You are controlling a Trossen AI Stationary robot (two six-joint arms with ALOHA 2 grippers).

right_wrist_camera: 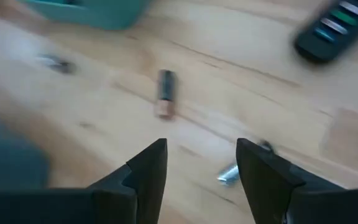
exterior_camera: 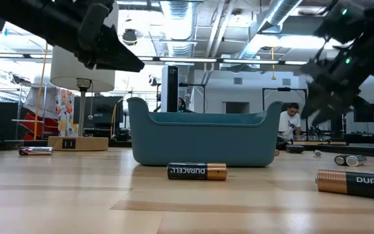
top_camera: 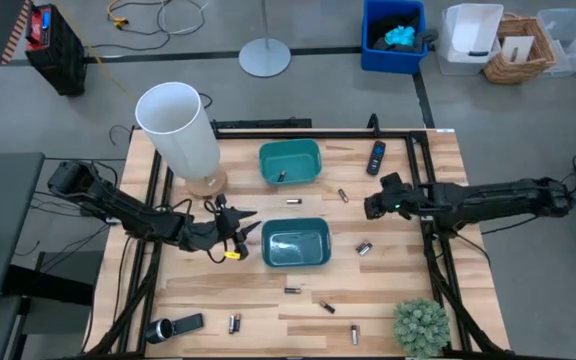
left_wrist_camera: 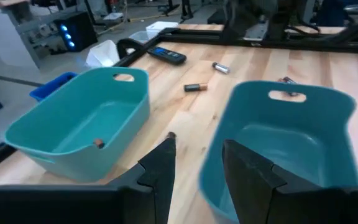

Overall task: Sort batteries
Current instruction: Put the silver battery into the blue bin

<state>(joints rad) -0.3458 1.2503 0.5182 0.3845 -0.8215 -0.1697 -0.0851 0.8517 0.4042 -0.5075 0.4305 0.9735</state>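
Several batteries lie flat on the wooden table: one (top_camera: pixel 343 195) and one (top_camera: pixel 364 247) near my right gripper, others (top_camera: pixel 291 290), (top_camera: pixel 326 306), (top_camera: pixel 235 322) toward the near edge. One battery (top_camera: pixel 281 176) lies inside the far teal bin (top_camera: pixel 290 162). My left gripper (top_camera: pixel 243 225) hovers open just left of the near teal bin (top_camera: pixel 295 243), above the table in the low view (exterior_camera: pixel 119 58). Its fingers (left_wrist_camera: pixel 197 168) point past that bin's rim (left_wrist_camera: pixel 229 112). My right gripper (top_camera: pixel 373 205) is open above the table (right_wrist_camera: pixel 202 155), with a copper-ended battery (right_wrist_camera: pixel 165 93) ahead and a silvery one (right_wrist_camera: pixel 229 174) below it.
A black remote (top_camera: pixel 376 157) lies by the far right corner. A tall white lamp shade (top_camera: pixel 178 125) stands far left, a flashlight-like cylinder (top_camera: pixel 173 326) near left, and a green plant (top_camera: pixel 420 325) near right. Black frame rails run along both table sides.
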